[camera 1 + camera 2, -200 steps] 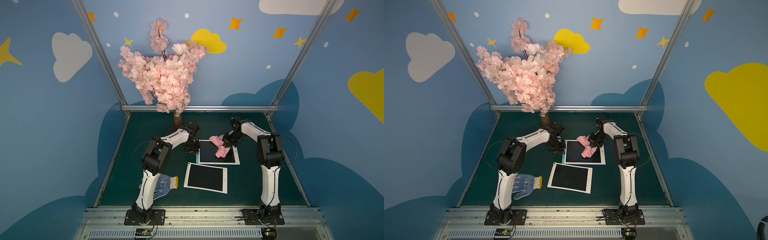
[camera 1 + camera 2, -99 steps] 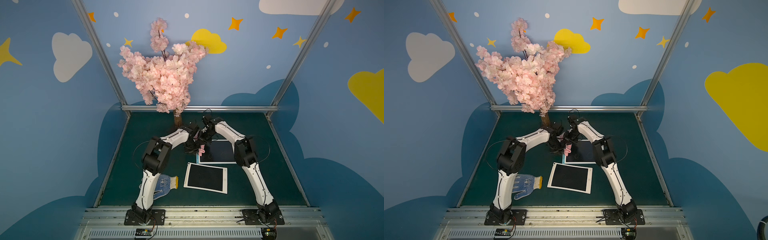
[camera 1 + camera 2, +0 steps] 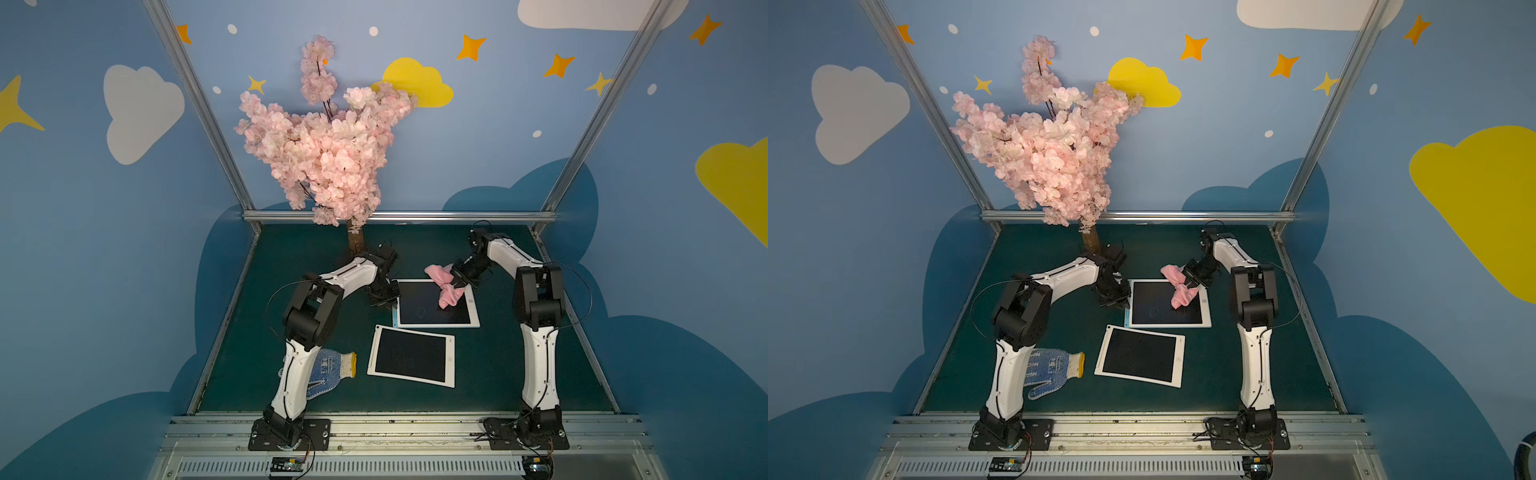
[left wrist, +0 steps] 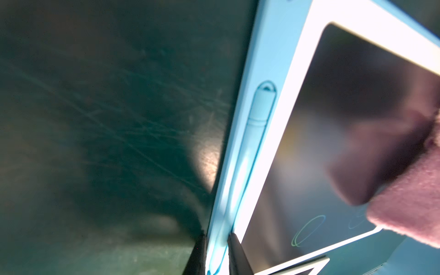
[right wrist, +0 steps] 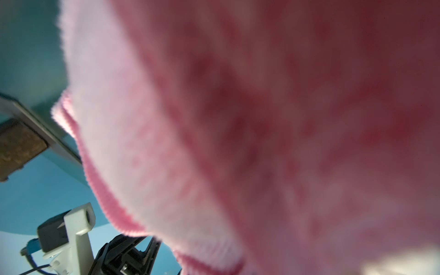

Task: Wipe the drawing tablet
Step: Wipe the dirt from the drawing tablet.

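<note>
Left wrist view: left gripper [image 4: 215, 238], nearly closed, pinches the mid-table tablet [image 4: 297, 123] at 9 o'clock. Right gripper [image 3: 460, 284] clamps the cloth [image 3: 449, 294] at 2 o'clock; I should sweep flat toward 6 o'clock scribbles [image 4: 307, 229].

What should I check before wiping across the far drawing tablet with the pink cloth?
1. Hold: left gripper clamped on the far drawing tablet's blue edge: ok.
2. Grip: right gripper shut on the pink cloth: ok.
3. Contact: cloth resting on the screen: ok.
4. Screen clean: not ok, oval scribbles show on it.
5. Gap to the near drawing tablet: cannot tell, edges very close.
</note>
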### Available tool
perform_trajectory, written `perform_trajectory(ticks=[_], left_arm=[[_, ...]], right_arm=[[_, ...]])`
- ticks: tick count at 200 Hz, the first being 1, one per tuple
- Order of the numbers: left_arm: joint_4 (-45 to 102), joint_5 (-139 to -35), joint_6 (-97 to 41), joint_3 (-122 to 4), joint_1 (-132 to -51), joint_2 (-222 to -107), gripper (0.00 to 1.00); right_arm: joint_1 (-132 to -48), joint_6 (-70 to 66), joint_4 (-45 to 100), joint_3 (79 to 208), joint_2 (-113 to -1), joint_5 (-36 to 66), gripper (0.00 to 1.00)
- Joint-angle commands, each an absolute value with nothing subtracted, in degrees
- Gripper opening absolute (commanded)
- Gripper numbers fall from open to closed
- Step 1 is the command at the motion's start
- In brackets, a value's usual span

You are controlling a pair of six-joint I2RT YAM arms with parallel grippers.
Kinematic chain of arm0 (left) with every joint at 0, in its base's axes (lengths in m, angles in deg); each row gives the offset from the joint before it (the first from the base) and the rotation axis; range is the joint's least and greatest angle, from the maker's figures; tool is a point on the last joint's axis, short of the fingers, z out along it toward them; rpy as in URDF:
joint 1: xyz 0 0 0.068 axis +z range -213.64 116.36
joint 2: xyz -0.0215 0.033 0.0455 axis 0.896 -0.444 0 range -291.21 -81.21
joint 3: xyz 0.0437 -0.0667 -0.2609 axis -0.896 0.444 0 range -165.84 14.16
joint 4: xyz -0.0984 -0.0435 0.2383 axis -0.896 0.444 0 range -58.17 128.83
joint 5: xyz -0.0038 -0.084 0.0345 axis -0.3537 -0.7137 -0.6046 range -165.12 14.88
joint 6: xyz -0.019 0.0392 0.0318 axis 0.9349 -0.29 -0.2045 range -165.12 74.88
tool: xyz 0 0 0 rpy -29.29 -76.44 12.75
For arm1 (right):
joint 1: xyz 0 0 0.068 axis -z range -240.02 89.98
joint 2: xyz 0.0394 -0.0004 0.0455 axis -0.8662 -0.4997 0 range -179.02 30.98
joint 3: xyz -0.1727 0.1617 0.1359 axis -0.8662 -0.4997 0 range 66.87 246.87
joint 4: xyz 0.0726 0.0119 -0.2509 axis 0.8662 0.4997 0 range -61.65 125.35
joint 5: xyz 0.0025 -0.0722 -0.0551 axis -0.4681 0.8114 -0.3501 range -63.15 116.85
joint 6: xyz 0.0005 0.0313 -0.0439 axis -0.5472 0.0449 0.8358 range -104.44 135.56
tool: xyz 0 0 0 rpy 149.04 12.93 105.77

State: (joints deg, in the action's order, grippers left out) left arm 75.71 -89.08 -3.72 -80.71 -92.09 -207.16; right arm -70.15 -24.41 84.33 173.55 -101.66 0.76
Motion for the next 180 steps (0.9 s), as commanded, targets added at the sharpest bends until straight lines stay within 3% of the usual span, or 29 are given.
perform_trajectory(ticks=[1,70,180], left_arm=[[75.8,-85.9,-3.6,-78.7,-91.5,-209.6,0.19],[75.9,-86.0,-3.7,-79.1,-91.5,-209.9,0.19],[76.0,-85.8,-3.9,-79.1,-91.3,-210.0,0.19]], right_arm=[[-71.5,-22.2,85.7,172.1,-100.4,5.5,0.0],[-83.2,-25.0,87.2,183.1,-106.9,4.0,0.0],[-66.0,-17.1,87.7,172.6,-99.5,7.8,0.0]])
